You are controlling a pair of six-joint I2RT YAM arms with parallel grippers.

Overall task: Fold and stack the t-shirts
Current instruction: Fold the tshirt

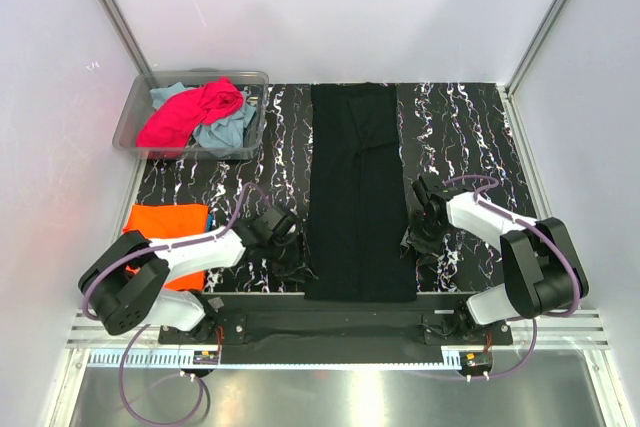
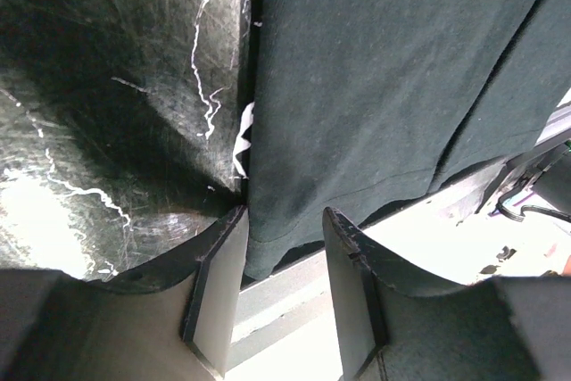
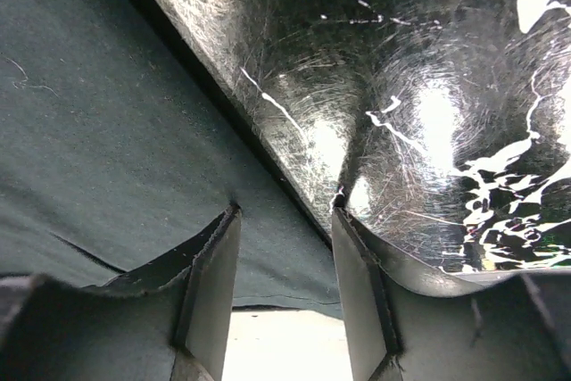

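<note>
Top view: black t-shirt [image 1: 358, 197] in a long strip down the table [image 1: 470, 137], folded orange t-shirt [image 1: 165, 219] at left, magenta t-shirt [image 1: 190, 112] and teal t-shirt [image 1: 232, 127] heaped in clear bin [image 1: 130, 122]. Left wrist: left gripper [image 2: 285, 220] spread, straddling the strip's left edge. Right wrist: right gripper [image 3: 285, 216] parted, empty, astride its right edge.

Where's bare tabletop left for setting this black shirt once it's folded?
Largest free patch: marbled table right of the black t-shirt, beyond the right gripper. A narrower strip lies between it and the bin and orange t-shirt. Crowded at the near edge around the left gripper.
</note>
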